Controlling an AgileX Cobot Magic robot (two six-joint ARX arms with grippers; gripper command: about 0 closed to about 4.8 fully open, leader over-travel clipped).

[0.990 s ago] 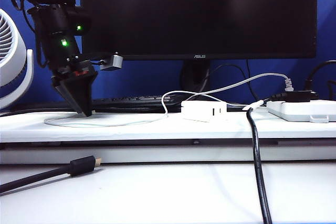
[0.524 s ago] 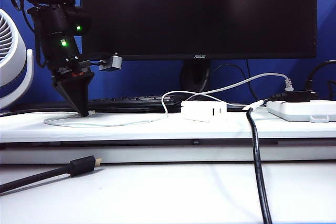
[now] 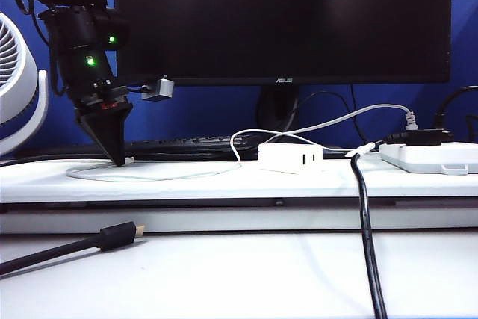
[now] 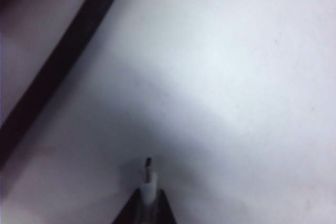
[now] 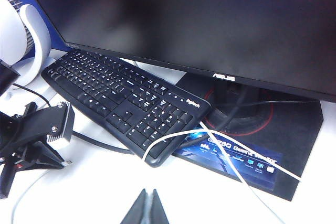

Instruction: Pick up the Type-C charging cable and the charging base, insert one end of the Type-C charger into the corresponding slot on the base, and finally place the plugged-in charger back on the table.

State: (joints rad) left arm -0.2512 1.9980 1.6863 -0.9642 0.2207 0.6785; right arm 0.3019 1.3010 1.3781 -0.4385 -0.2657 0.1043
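The Type-C charging cable point(image 3: 149, 178) lies in a thin white loop on the table point(image 3: 224, 188) and runs right toward the charging base point(image 3: 290, 158), a small white block below the monitor. At the far left my left gripper point(image 3: 119, 158) points down onto the table. It is shut on the cable's white plug point(image 4: 149, 179), whose metal tip sticks out past the fingertips point(image 4: 164, 203). In the right wrist view my right gripper point(image 5: 146, 196) is shut with nothing in it, hanging above bare table in front of the keyboard. It is out of the exterior view.
A black monitor point(image 3: 284, 20) and keyboard point(image 5: 121, 98) stand behind. A white fan point(image 3: 15, 84) is at the far left, a white power strip point(image 3: 429, 156) at the right. A thick black cable point(image 3: 366, 237) hangs over the front edge; a gold-tipped black plug point(image 3: 118, 235) lies front left.
The left gripper's jaws have closed onto the cable's plug while the arm stayed in place. The cable loop on the table has shifted slightly.
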